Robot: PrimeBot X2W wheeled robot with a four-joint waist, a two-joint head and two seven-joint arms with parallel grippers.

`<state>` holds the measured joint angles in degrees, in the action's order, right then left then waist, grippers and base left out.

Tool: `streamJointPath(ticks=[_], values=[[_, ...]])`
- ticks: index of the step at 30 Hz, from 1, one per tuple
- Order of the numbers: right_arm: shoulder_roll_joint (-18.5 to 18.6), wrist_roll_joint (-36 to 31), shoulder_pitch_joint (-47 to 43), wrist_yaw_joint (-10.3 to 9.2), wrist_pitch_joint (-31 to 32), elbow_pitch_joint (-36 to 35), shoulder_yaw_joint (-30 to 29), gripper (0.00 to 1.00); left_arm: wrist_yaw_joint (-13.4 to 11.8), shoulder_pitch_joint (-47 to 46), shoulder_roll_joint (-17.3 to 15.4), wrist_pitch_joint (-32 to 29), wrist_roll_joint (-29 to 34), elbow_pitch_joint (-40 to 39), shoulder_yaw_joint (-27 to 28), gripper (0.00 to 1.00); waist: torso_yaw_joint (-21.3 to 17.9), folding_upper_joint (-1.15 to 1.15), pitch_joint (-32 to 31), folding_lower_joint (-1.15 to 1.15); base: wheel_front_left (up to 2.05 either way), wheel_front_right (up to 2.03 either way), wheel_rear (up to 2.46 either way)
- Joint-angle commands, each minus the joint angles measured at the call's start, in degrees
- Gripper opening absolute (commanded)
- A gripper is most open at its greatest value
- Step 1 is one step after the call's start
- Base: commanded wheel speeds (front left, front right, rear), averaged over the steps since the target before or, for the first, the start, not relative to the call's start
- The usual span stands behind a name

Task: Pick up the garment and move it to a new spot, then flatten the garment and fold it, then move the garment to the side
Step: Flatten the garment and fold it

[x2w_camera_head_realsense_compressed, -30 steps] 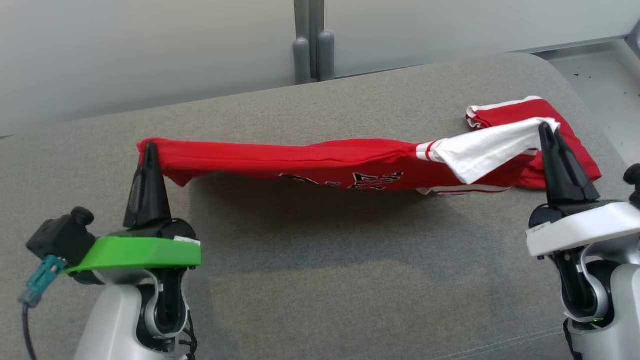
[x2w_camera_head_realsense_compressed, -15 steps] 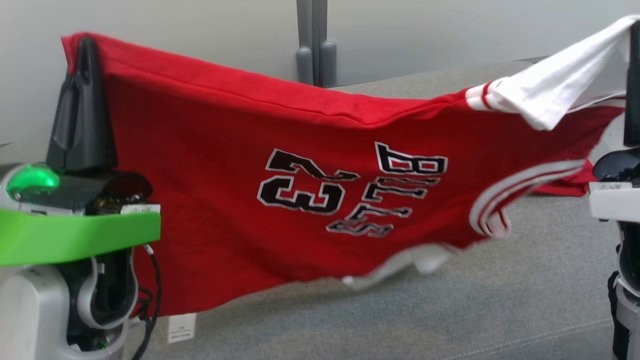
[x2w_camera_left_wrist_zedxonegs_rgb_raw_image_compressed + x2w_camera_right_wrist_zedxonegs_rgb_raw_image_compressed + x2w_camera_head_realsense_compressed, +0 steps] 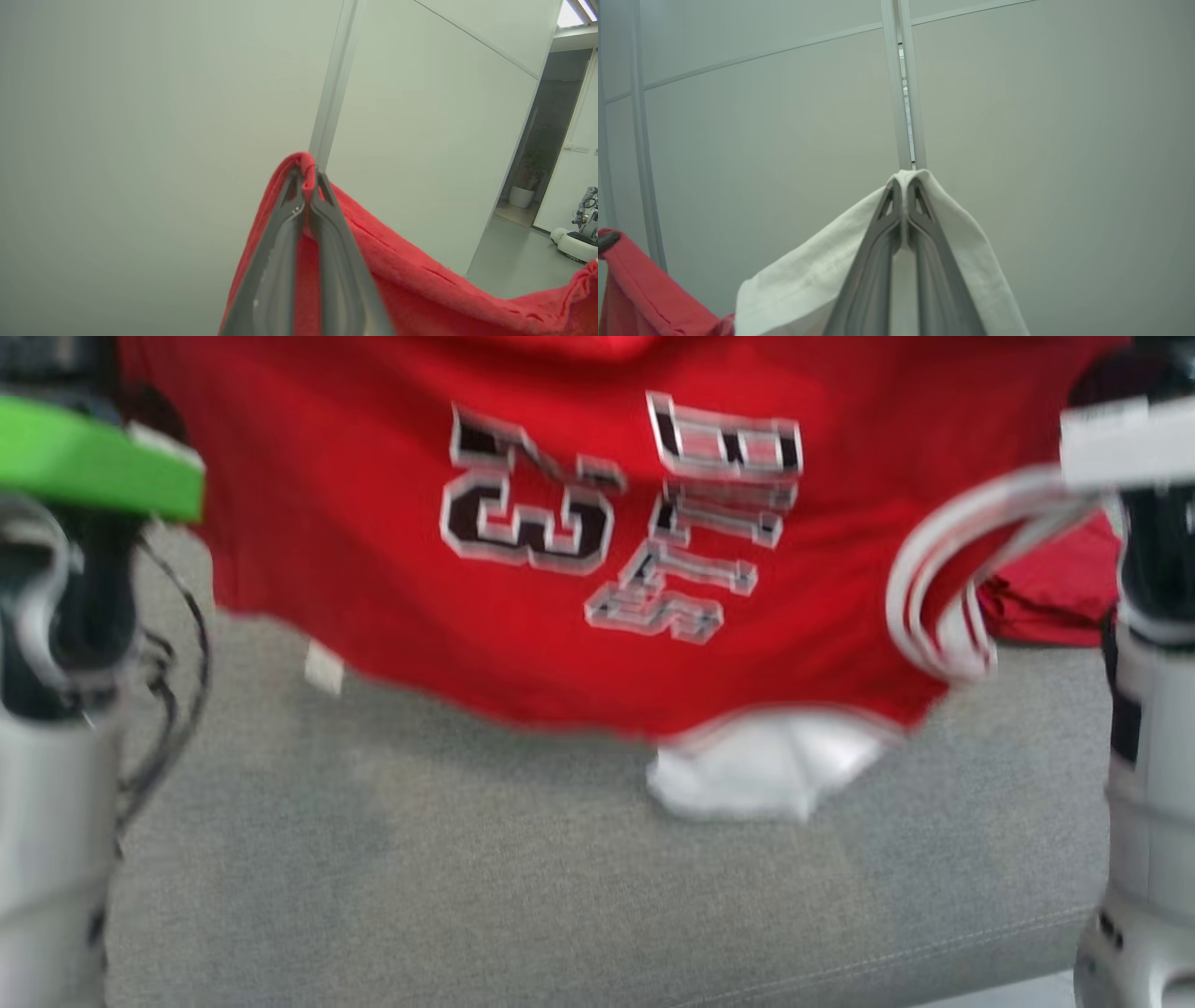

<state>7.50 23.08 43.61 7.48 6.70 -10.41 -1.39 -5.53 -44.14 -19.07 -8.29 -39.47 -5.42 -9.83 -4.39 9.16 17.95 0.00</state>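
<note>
Aloft, left fingers (image 3: pixel 280 247) and right fingers (image 3: pixel 878 242) tight on blurred garment (image 3: pixel 373 569), top cropped

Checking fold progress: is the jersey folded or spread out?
Spread: the red jersey hangs open between the left gripper and right gripper, each shut on a top edge, lettering showing.

Noted a grey woven upholstered cushion surface (image 3: pixel 560 896) across the lower head view, blurred, with a stitched seam (image 3: pixel 934 952) near its lower right edge. Recorded pale grey-green wall panels (image 3: pixel 140 140) in both wrist views, divided by a slim vertical metal joint strip (image 3: pixel 334 84) in the left and a paired vertical metal post (image 3: pixel 903 93) in the right. Found, far right of the left wrist view, an open doorway (image 3: pixel 546 140) with a potted plant in a white pot (image 3: pixel 522 193) inside, a pale smooth floor (image 3: pixel 509 261) in front and a bright ceiling light (image 3: pixel 577 11) above.
</note>
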Motion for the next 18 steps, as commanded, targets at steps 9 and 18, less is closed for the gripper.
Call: streamJointPath(ticks=[9, 18], values=[[-2.9, -6.1, 28.1, 0.02, -13.9, 24.3, 0.5, 0.0, -0.2, -27.2, -4.9, 2.9, 10.0, 24.1, -1.1, 0.0, -4.1, 0.0, 14.4, 0.0, 0.0, 0.0, 0.0], [-4.6, -4.0, 32.1, 0.01, -21.2, 38.2, 7.9, 0.0, 3.2, -38.6, -7.1, 19.8, 17.1, 41.0, -3.6, 0.0, -7.9, 0.0, 21.6, 0.0, 0.0, 0.0, 0.0]])
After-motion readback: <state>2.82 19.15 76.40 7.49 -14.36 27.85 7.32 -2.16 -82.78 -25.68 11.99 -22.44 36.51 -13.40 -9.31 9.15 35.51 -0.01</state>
